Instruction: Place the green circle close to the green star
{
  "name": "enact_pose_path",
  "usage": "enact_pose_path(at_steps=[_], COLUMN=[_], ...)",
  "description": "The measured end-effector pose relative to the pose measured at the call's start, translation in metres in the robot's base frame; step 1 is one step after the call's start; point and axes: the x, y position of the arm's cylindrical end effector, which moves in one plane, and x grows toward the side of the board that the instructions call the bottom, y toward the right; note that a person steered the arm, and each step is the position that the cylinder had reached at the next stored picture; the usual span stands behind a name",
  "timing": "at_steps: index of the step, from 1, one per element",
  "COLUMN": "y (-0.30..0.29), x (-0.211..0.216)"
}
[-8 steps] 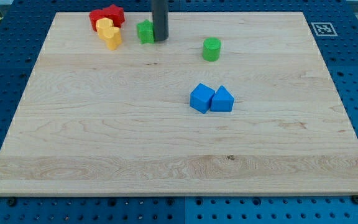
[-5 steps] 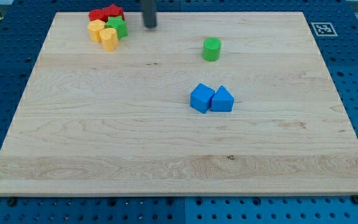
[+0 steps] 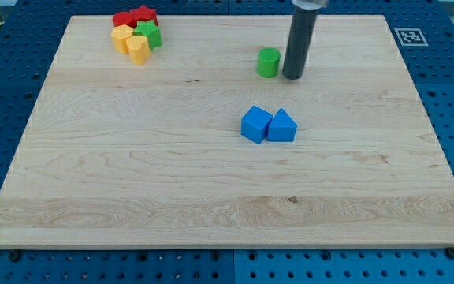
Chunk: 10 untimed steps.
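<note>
Just right of the green circle (image 3: pixel 268 61), my tip (image 3: pixel 292 77) rests on the table (image 3: pixel 211 181), holding nothing, a sliver apart. At the view's top left cluster one green star (image 3: pixel 149 35), two yellow blocks (image 3: pixel 131 43), two red blocks (image 3: pixel 135 16). Mid-table sit two touching blue blocks (image 3: pixel 268 125).

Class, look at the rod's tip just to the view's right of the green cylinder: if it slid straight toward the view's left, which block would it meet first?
My tip would most likely meet the green circle first, though depth leaves some doubt.
</note>
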Motion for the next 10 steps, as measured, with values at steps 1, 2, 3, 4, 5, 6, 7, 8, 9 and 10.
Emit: enact_pose_path(at_steps=[1,2,3,4,5,6,7,8,9,10], y=[-0.020,-0.050,-0.088,-0.121,-0.146,-0.175,-0.180,-0.129,-0.108,-0.138], x=[-0.013,-0.024,-0.038,-0.053,-0.064,-0.069,-0.067,-0.070,-0.101,-0.122])
